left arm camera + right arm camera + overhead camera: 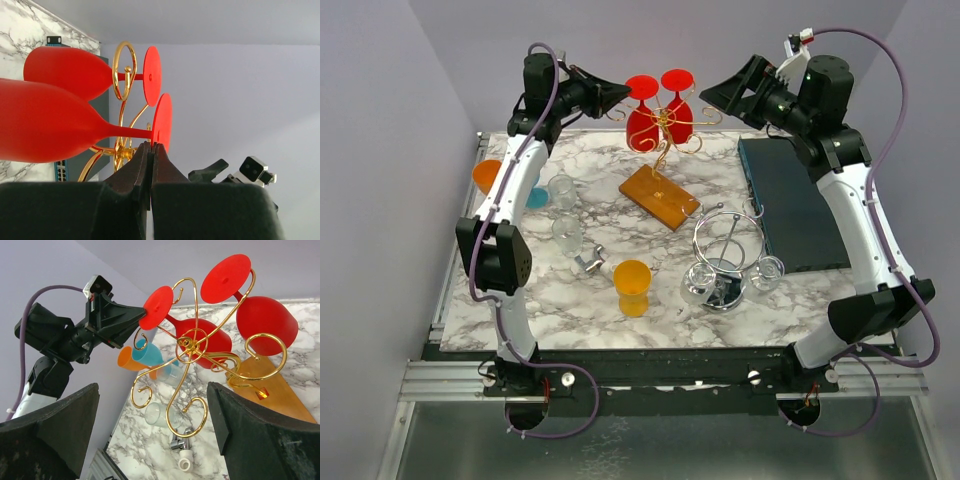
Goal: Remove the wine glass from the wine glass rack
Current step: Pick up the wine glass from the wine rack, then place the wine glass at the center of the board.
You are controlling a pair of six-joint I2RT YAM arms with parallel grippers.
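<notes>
Left pincer (151,146) shut near wine glass (50,125) foot.

The air above the gold wire rack (665,140) is open. Its curled hooks crowd the left red wine glass (640,125) and the right red wine glass (680,118), leaving only sideways ways in. The left gripper (623,93), pinched tight, fills the left side. The right gripper (713,104) gapes wide just beside the right. A dark network switch (798,200) lies flat on the table there, well below.
</notes>
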